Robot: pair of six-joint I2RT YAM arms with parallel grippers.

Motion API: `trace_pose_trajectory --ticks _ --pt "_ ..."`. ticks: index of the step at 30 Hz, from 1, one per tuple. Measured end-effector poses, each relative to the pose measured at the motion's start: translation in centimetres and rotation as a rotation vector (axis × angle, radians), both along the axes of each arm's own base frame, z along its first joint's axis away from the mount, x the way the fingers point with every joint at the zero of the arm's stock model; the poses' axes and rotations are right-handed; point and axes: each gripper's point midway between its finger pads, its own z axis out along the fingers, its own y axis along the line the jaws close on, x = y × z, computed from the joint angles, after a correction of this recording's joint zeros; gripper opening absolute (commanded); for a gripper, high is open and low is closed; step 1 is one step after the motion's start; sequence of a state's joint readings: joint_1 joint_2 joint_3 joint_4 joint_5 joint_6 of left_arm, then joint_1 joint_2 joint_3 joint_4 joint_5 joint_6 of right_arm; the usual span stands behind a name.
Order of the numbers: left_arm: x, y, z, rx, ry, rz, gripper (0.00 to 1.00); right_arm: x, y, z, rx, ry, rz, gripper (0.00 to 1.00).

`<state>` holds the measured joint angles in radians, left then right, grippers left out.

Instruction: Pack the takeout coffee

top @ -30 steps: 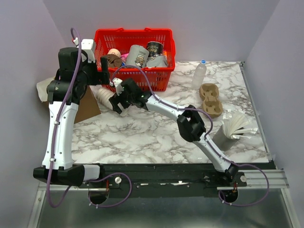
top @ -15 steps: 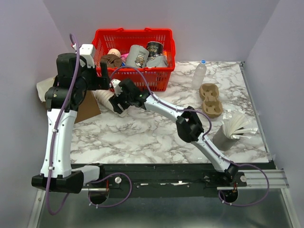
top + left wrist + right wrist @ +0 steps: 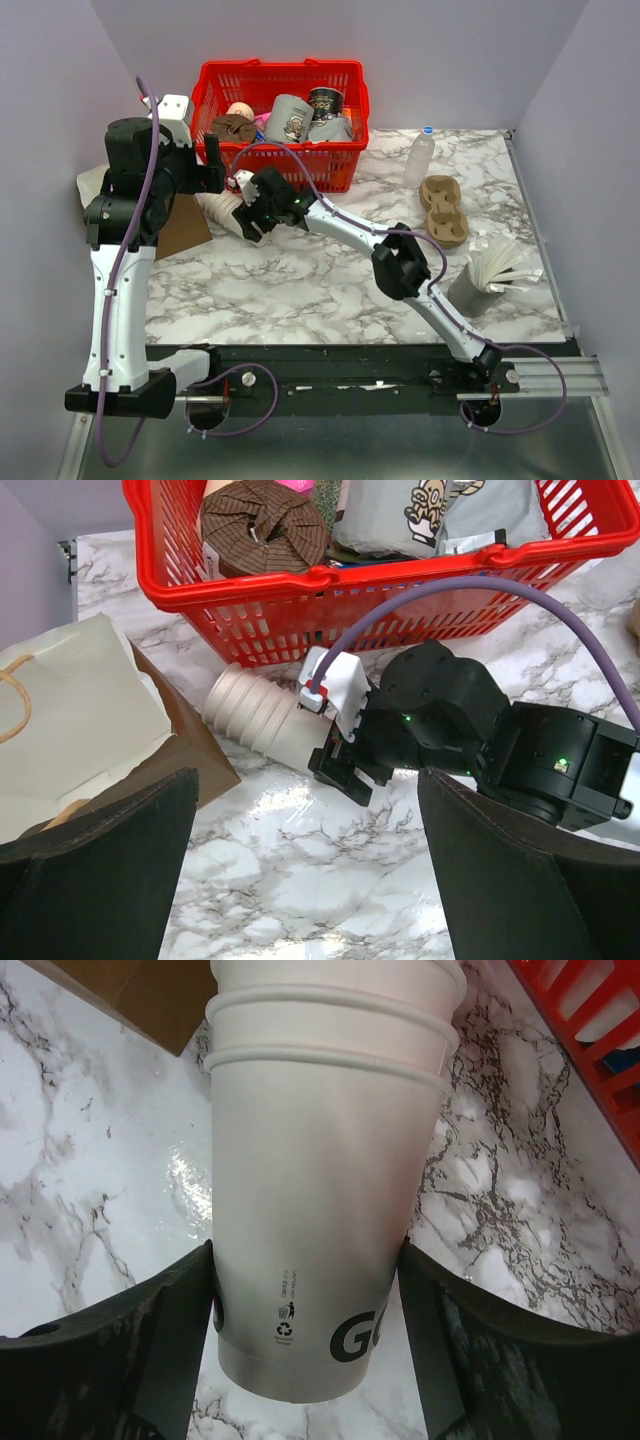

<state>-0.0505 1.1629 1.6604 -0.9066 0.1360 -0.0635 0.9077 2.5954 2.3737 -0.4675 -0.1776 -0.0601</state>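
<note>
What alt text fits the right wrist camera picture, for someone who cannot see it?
A stack of nested cream-white paper cups lies on its side, its base end clasped between the two dark fingers of the right hand. Beneath is a white marble-patterned table, with a brown paper bag's corner upper left and a red plastic basket upper right.
</note>
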Motion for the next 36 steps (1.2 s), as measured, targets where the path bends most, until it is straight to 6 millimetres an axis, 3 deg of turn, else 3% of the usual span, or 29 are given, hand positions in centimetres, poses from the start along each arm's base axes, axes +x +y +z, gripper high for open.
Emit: trace_pose_trajectory --ticks 5,9,12,15,19,22,24,27,31,36 --pt "-0.1 0.0 0.1 0.015 -0.008 -0.017 0.99 -0.3 -1.4 0.2 -0.016 0.027 0.0 0.61" --pt "-0.2 -0.3 0.1 0.023 -0.016 -0.042 0.99 -0.7 -3.2 1.8 -0.023 0.057 0.001 0.59" --pt "-0.2 -0.8 -0.5 0.034 -0.019 -0.089 0.99 -0.8 -4.7 5.4 0.011 0.062 -0.005 0.57" --pt "-0.3 -1.3 -1.6 0.042 -0.009 -0.134 0.99 -1.5 -6.4 10.5 0.065 0.037 -0.001 0.55" --pt "-0.3 -1.9 -1.5 0.051 -0.025 -0.18 0.99 -4.0 -9.0 17.3 0.15 -0.009 0.029 0.5" --pt "-0.2 -2.3 -1.4 0.043 -0.037 -0.206 0.99 -6.4 -10.5 19.3 0.175 -0.013 0.066 0.46" --pt "-0.3 -2.8 -1.7 0.032 -0.03 -0.231 0.98 -7.5 -11.2 19.0 0.17 0.004 0.088 0.46" --pt "-0.7 -3.5 -3.2 0.013 0.001 -0.271 0.98 -8.5 -11.8 16.4 0.129 0.055 0.114 0.45" --pt "-1.9 -4.2 -7.1 -0.01 0.09 -0.32 0.98 -10.5 -14.4 10.7 0.014 0.146 0.134 0.47" --pt "-3.6 -4.7 -12.3 -0.036 0.203 -0.357 0.98 -12.6 -17.4 7.7 -0.052 0.18 0.158 0.52"
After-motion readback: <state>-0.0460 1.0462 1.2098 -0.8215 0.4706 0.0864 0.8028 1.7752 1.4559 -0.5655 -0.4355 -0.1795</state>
